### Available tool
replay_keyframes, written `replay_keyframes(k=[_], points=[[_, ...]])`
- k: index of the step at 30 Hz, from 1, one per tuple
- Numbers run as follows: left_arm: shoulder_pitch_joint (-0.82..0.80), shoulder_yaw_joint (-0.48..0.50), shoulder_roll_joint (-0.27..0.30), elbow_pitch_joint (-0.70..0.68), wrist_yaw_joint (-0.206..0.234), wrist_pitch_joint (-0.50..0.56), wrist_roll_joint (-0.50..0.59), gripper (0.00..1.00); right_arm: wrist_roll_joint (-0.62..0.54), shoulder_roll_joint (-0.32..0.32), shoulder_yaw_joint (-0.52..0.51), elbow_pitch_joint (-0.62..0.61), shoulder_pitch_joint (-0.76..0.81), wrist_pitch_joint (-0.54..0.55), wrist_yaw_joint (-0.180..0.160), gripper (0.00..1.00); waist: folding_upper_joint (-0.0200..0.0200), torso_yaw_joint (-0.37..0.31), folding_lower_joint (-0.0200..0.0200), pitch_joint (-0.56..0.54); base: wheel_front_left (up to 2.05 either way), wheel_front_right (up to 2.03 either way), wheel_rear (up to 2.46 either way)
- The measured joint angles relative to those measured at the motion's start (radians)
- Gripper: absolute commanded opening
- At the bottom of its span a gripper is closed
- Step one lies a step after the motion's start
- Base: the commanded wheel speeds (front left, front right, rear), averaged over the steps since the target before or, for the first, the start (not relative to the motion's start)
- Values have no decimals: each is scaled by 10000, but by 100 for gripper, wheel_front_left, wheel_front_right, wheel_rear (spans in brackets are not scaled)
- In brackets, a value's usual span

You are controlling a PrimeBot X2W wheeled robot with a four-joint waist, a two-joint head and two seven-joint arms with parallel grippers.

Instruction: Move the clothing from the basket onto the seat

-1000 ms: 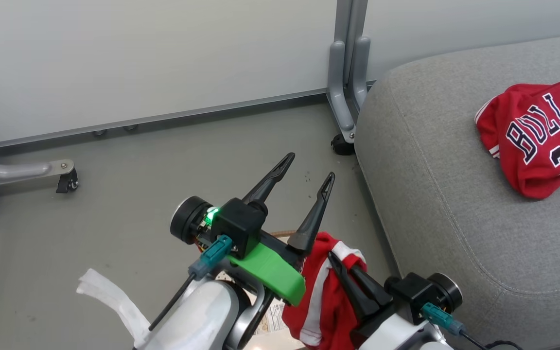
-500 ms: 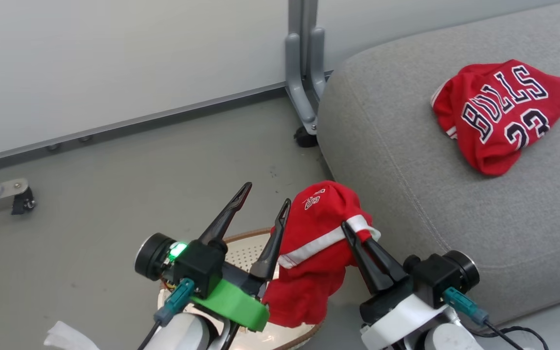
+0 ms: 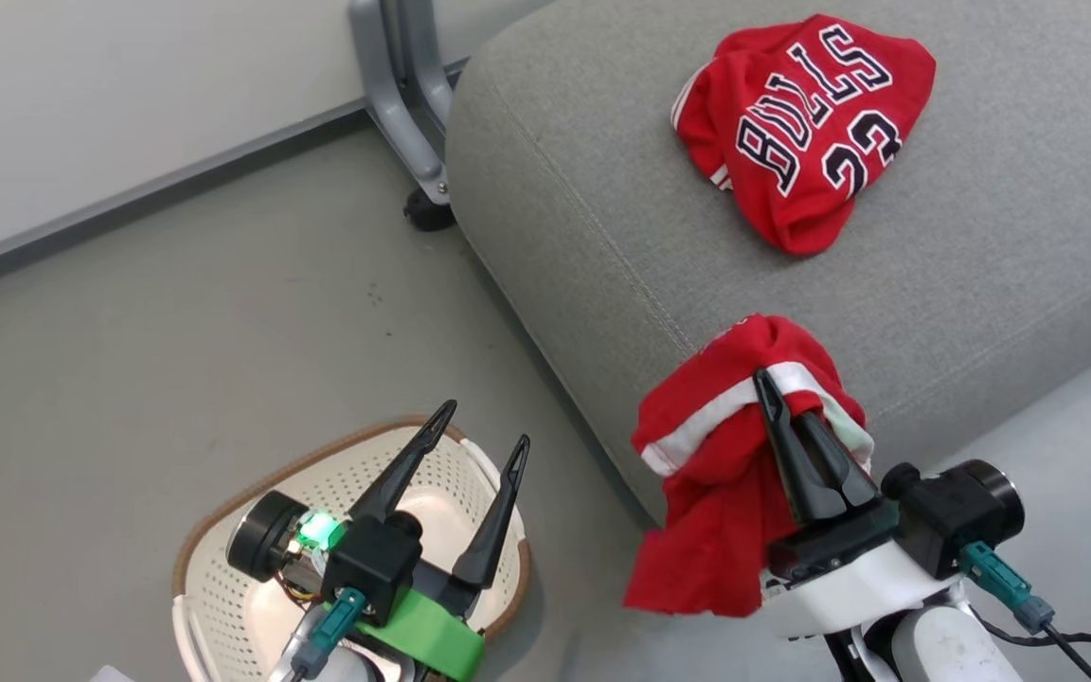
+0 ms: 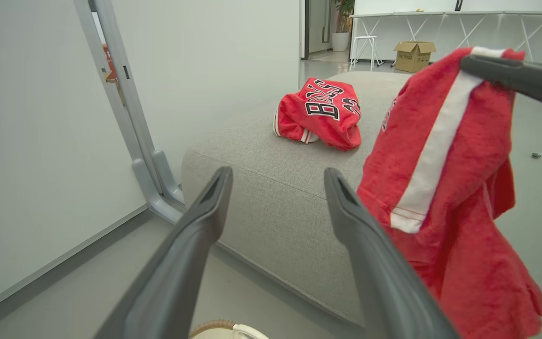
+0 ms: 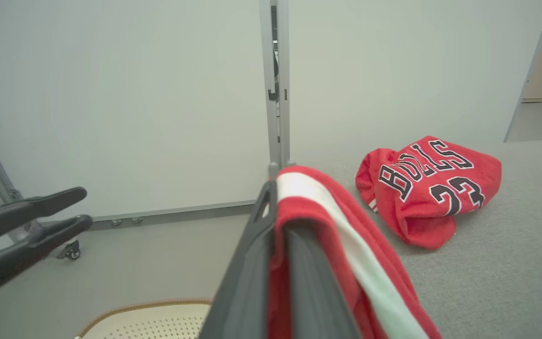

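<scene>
While the right gripper (image 3: 761,381) is pinching the striped red garment (image 3: 697,502) by its white band just beside the near edge of the seat (image 3: 583,218), the soft, seemingly light cloth is drooping, and the left gripper (image 3: 487,423) is hanging spread and empty, farther from the seat.

Office-style robotics test space, screened off by white partition panels (image 5: 158,94) on grey metal legs (image 3: 403,104) with black casters (image 3: 429,212). Bare grey floor (image 3: 176,313) underfoot. Beyond, white trestle tables (image 4: 440,14), a cardboard box (image 4: 414,54) and a potted plant (image 4: 340,40) beside a doorway.
</scene>
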Motion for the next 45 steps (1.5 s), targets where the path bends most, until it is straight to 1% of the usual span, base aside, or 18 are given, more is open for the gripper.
replay_keyframes(k=[6, 10, 12, 15, 18, 21, 22, 25, 28, 32, 35, 36, 37, 38, 39, 40, 42, 45], points=[[-259, -261, 96, 307, -514, 0, 445, 100, -25, 107, -337, -305, -65, 0, 2, 0, 0, -511, 0, 861, 0, 0, 0], [-639, -397, 128, 504, -683, 0, 648, 100, 23, 146, -629, -447, -869, 0, 2, 0, 0, -677, 0, 1547, 0, 0, 0], [-799, -449, 130, 506, -719, 0, 744, 100, 92, 86, -756, -560, -1571, 0, 2, 0, 0, -738, 0, 1916, 0, 0, 0], [-986, -543, 96, 512, -815, 4, 750, 100, 313, -244, -1175, -667, -2811, 0, 2, 0, 0, -774, 1, 2448, 0, 0, 0], [-1396, -702, 42, 489, -911, 63, 811, 100, 232, -972, -1946, -631, -4268, 0, 2, 0, 0, -691, 1, 2994, 0, 0, 0], [-1755, -777, 46, 460, -940, 155, 968, 100, 249, -1641, -2667, -186, -5740, -2, 2, 0, 0, -505, 1, 3496, 0, 0, 0], [-1856, -809, 48, 426, -943, 163, 1028, 100, 270, -1973, -2899, 54, -6326, -2, 2, 0, 0, -407, 2, 3683, 0, 0, 0], [-2153, -970, 128, 215, -984, 322, 1223, 100, 328, -3076, -3191, 1108, -7800, 0, 2, 0, 1, -44, 2, 4199, 0, 0, 0], [-2406, -978, 221, -169, -903, 430, 1453, 100, 493, -3806, -3369, 2307, -8850, 0, 4, 0, 0, 329, 2, 4663, 0, 0, 0], [-2625, -940, 69, -537, -642, 581, 1561, 100, 564, -4284, -3634, 3977, -9256, -2, 2, 0, 0, 899, 2, 5163, 0, 0, 0], [-2701, -911, -71, -614, -445, 573, 1567, 100, 575, -4291, -3733, 4997, -9026, -2, 2, 0, 0, 1333, 2, 5417, 0, 0, 0], [-2703, -890, -94, -587, -397, 569, 1561, 100, 610, -4197, -3848, 5323, -8853, 0, 2, 13, 0, 1472, 2, 5493, 0, 0, 0], [-2703, -884, -107, -560, -357, 543, 1553, 100, 614, -4119, -3952, 5515, -8684, -2, 4, 32, 0, 1577, 2, 5542, 0, 0, 0], [-2708, -872, -121, -516, -353, 535, 1530, 100, 617, -4025, -4096, 5741, -8462, 0, 2, 47, 0, 1701, 2, 5590, 0, 0, 0], [-2708, -882, -144, -466, -351, 500, 1505, 100, 623, -3929, -4357, 5894, -8230, 0, 2, 89, 1, 1822, 2, 5625, 0, 0, 0], [-2706, -853, -174, -431, -314, 499, 1452, 100, 621, -3862, -4527, 5940, -8041, 0, 2, 100, 0, 1909, 1, 5641, 0, 0, 0], [-2673, -752, -209, -334, -221, 499, 1267, 100, 560, -3668, -4922, 5841, -7549, 0, 2, 100, 0, 2087, 1, 5631, 0, 0, 0], [-2517, -589, -205, -142, -100, 468, 1055, 100, 359, -3287, -5329, 5260, -6596, -2, 2, 100, 0, 2194, 1, 5462, 0, 0, 0]])
